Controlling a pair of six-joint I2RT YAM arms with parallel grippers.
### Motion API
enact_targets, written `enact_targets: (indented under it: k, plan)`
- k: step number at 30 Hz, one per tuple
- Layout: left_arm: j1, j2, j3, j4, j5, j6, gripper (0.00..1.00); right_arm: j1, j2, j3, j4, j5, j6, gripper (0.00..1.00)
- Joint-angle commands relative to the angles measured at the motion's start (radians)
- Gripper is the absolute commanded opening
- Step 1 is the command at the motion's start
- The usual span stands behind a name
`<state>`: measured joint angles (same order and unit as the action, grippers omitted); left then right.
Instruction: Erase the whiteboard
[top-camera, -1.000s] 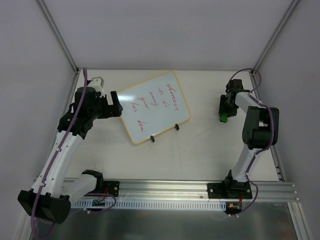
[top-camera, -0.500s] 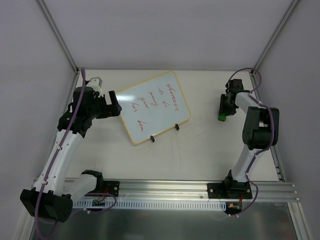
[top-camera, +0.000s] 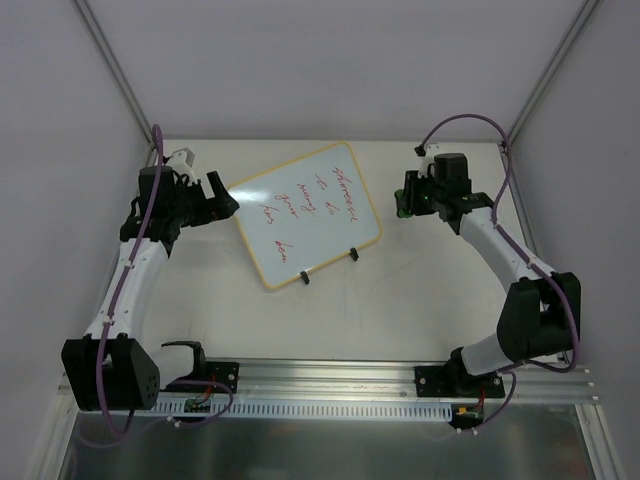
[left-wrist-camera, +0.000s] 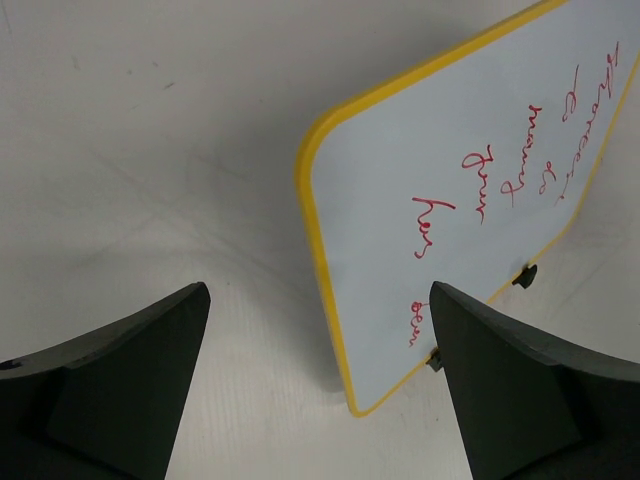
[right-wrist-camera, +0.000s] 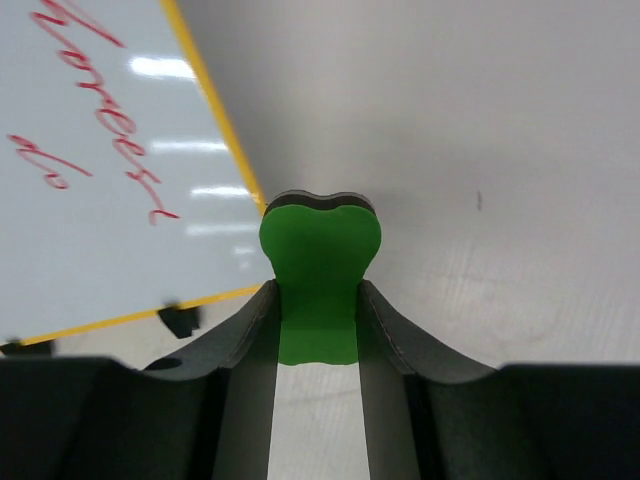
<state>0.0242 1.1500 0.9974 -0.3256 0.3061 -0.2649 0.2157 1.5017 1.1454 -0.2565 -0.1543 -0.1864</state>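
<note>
The whiteboard (top-camera: 305, 212) lies in the middle of the table, yellow-framed, with red handwriting and two black feet on its near edge. It also shows in the left wrist view (left-wrist-camera: 470, 190) and the right wrist view (right-wrist-camera: 110, 180). My left gripper (top-camera: 222, 193) is open, just left of the board's left corner, with nothing between its fingers (left-wrist-camera: 120, 380). My right gripper (top-camera: 404, 200) is shut on a green eraser (right-wrist-camera: 318, 270), held off the board's right edge. The eraser also shows in the top view (top-camera: 399, 211).
The white table (top-camera: 400, 300) is walled in by white panels on three sides. A metal rail (top-camera: 330, 385) with the arm bases runs along the near edge. Purple cables loop over both arms.
My right arm has lifted the green eraser from the right side and swung it left toward the board's right edge. My left gripper has shifted slightly left and back, staying open.
</note>
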Motion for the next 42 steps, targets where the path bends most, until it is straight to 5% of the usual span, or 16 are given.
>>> enact_targets:
  k: [1,12,21,29,33,37,42]
  plan:
    - [0.04,0.039,-0.019,0.137,0.1,0.0,0.92,0.088,-0.061,-0.019,0.105,-0.054,0.028,0.12]
    - [0.135,0.181,-0.048,0.43,0.362,0.108,0.69,0.329,-0.014,0.056,0.161,-0.074,0.033,0.1]
    - [0.163,0.289,0.003,0.436,0.608,0.179,0.56,0.433,0.041,0.138,0.174,-0.031,0.008,0.09]
    - [0.163,0.355,0.024,0.436,0.692,0.2,0.49,0.517,0.141,0.238,0.197,-0.007,-0.015,0.08]
    - [0.163,0.387,0.043,0.436,0.734,0.213,0.38,0.554,0.187,0.302,0.197,0.074,-0.03,0.06]
    - [0.163,0.398,0.047,0.436,0.768,0.208,0.14,0.614,0.238,0.349,0.206,0.203,-0.058,0.05]
    - [0.163,0.378,0.006,0.436,0.791,0.254,0.04,0.663,0.304,0.393,0.243,0.298,-0.059,0.0]
